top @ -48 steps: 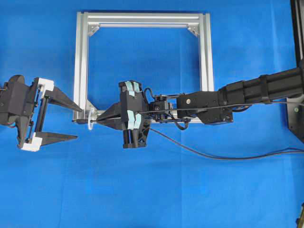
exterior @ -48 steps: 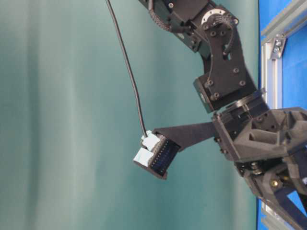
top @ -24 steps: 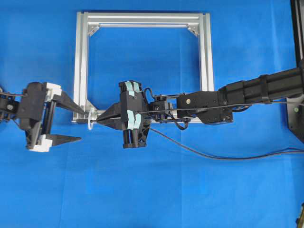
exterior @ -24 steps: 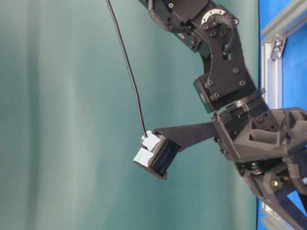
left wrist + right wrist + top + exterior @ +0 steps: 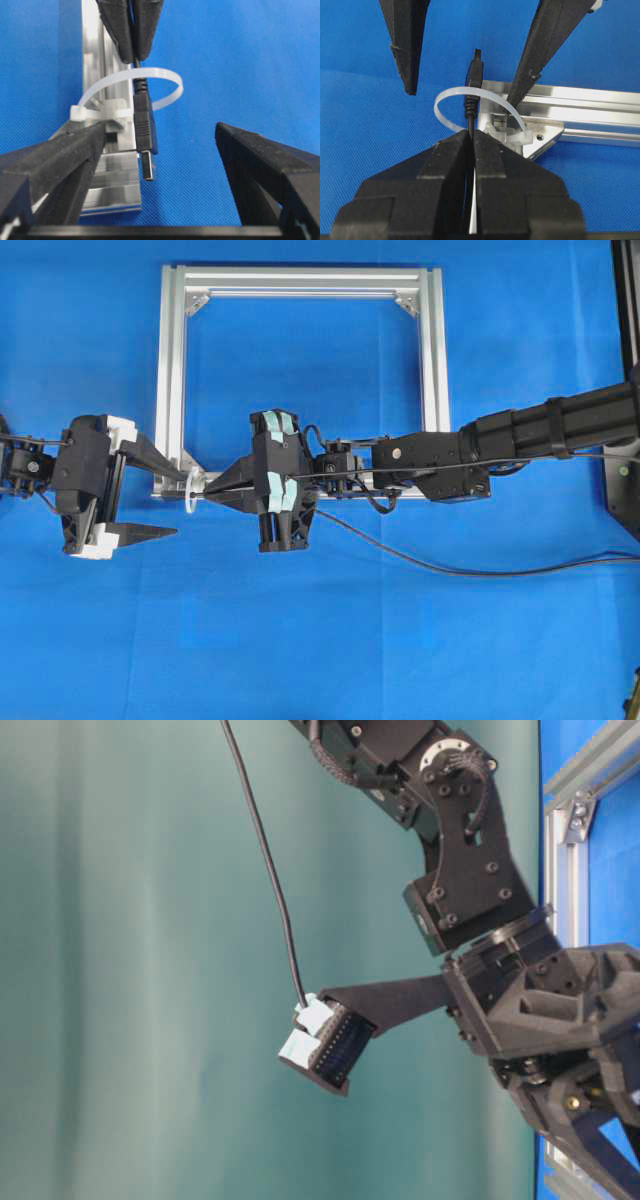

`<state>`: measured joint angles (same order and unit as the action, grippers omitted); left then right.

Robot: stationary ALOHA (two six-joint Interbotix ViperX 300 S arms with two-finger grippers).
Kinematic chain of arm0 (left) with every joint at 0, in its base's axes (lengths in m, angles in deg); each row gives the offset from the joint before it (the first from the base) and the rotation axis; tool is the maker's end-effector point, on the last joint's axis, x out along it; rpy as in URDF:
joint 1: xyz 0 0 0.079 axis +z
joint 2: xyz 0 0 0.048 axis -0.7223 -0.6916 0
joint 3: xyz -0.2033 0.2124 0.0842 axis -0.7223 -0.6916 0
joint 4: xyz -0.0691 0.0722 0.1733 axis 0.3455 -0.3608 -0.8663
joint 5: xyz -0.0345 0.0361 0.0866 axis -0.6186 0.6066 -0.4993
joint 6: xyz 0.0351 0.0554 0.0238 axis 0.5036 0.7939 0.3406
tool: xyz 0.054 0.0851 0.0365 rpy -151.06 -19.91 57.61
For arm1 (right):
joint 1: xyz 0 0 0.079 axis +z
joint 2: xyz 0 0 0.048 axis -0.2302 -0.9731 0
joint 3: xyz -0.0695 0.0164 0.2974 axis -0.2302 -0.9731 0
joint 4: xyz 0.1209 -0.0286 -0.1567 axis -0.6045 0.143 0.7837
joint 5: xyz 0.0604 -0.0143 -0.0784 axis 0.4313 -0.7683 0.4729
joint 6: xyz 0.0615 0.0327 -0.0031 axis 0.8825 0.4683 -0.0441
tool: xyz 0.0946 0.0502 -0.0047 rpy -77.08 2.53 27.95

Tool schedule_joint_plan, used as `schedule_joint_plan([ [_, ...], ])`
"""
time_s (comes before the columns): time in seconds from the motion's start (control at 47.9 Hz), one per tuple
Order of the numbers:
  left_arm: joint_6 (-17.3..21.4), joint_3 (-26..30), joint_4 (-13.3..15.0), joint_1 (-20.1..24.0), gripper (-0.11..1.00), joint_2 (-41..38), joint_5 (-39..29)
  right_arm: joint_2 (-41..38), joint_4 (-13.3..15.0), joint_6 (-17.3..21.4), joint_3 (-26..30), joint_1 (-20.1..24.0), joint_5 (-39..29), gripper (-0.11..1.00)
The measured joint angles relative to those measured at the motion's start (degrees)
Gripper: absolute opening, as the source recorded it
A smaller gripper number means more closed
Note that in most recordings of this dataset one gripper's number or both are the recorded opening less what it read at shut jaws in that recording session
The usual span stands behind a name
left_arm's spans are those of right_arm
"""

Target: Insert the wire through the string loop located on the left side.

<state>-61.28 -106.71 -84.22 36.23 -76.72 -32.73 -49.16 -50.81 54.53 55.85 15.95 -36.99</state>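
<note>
Leftmost, the black left gripper [image 5: 145, 502] stood wide open, its fingers either side of the plug, seemingly ready to take it. Next, the whitish translucent string loop [image 5: 190, 490] on the silver aluminium frame [image 5: 171, 360] already ringed the thin black wire [image 5: 472, 97], pinched behind its plug by the closed right gripper [image 5: 212, 492].

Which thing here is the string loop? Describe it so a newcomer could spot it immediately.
Start at the silver aluminium frame on the blue cloth and go to its lower-left corner. The string loop is the small whitish translucent ring fixed there, with the wire passing through it, unlike the black gripper fingers around it.
</note>
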Motion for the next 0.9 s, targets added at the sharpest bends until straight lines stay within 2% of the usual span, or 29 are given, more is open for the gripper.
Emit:
schedule_joint_plan([
  [0.251, 0.7, 0.0, 0.0, 0.0, 0.86, 0.0, 0.0, 0.0, 0.0, 0.0, 0.0, 0.0, 0.0, -0.10],
  [0.355, 1.1, 0.0, 0.0, 0.1, 0.81, 0.0, 0.0, 0.0, -0.1, 0.0, 0.0, 0.0, 0.0, -0.10],
  [0.439, 1.7, 0.1, 0.0, 0.2, 0.66, 0.0, 0.1, 0.0, 0.0, 0.0, 0.0, 0.0, 0.0, -0.10],
  [0.564, 1.8, 0.4, 0.0, 0.2, 0.28, 0.0, 0.5, 0.0, 0.0, 0.0, 0.0, 0.0, 0.0, -0.10],
  [0.648, 1.1, 0.7, 0.1, 0.6, 0.08, 0.0, 0.6, 0.1, 0.0, 0.0, 0.0, 0.1, 0.0, -0.10],
  [0.898, 1.1, 0.9, 0.1, 0.8, 0.08, 0.0, 0.5, 0.0, 0.1, 0.0, -0.1, 0.2, 0.0, -0.10],
])
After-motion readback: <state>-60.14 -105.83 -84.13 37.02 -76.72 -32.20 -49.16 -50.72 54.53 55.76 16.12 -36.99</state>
